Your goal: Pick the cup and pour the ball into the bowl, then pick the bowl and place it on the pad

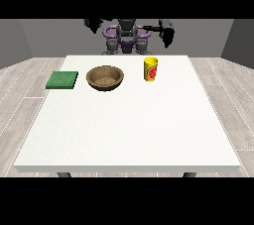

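Leftmost on the white worktop (pixel 124 130) lies the green pad (pixel 62 80), flat and square, near the left edge on the far half of the surface. Just to its right, apart from it, stands the brown bowl (pixel 105 78), upright, its hollow showing nothing but its own brown inside. Further right, separated from the bowl by a stretch of bare surface, stands the yellow cup (pixel 151 69) with a red mark on its side, upright; whether the ball sits inside cannot be told from the front view, as the rim hides the contents.

Behind the far edge stands the robot. Its hand at the view's left (pixel 93 24) is raised beside the shoulder, well apart from every object; the state of its fingers cannot be told. Its hand at the view's right (pixel 167 34) hangs higher than, and behind, the cup, touching nothing, and its fingers likewise cannot be made out.

By this arrangement the task appears to stand at its very first step: no object is held, the cup is not tipped, and the bowl is off the pad. The next move probably calls for the hand at the view's right, the nearer one, to come down to the cup's side and close round it while keeping it upright.
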You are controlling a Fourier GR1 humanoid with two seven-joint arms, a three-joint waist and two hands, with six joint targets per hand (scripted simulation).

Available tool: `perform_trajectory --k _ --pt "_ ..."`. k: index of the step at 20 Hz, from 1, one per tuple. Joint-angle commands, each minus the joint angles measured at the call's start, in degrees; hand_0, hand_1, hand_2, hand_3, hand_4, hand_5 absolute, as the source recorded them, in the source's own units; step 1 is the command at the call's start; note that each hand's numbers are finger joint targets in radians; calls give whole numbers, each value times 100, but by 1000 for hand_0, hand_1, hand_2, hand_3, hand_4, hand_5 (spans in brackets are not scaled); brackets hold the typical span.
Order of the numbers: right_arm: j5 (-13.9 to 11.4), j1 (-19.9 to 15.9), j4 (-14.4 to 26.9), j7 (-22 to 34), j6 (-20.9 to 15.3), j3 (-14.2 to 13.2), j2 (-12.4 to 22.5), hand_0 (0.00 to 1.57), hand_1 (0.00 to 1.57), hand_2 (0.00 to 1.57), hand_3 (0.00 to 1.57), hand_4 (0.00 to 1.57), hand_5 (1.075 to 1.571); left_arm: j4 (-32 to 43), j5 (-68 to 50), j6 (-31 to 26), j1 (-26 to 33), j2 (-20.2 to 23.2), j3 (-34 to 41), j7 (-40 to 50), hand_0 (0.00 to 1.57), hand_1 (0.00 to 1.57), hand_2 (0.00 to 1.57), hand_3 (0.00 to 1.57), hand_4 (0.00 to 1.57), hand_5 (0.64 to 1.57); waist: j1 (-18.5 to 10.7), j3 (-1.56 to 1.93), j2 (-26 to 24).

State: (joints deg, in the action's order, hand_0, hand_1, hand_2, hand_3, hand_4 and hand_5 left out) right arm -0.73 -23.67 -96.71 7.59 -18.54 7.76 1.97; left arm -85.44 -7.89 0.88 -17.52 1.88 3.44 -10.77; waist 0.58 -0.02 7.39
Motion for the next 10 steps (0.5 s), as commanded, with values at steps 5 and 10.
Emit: perform_trajectory --k 5,10 --pt "248 -624 1002 -658 381 -1034 583 0 0 416 636 667 1567 552 359 -74 91 -103 -232 -969 0 0 0 0 0 1536 -283 2 569" --pt "294 -479 886 -421 598 -1061 749 0 0 382 564 656 1564 1780 336 -343 313 112 164 -2070 0 0 0 0 0 1534 -31 0 408"
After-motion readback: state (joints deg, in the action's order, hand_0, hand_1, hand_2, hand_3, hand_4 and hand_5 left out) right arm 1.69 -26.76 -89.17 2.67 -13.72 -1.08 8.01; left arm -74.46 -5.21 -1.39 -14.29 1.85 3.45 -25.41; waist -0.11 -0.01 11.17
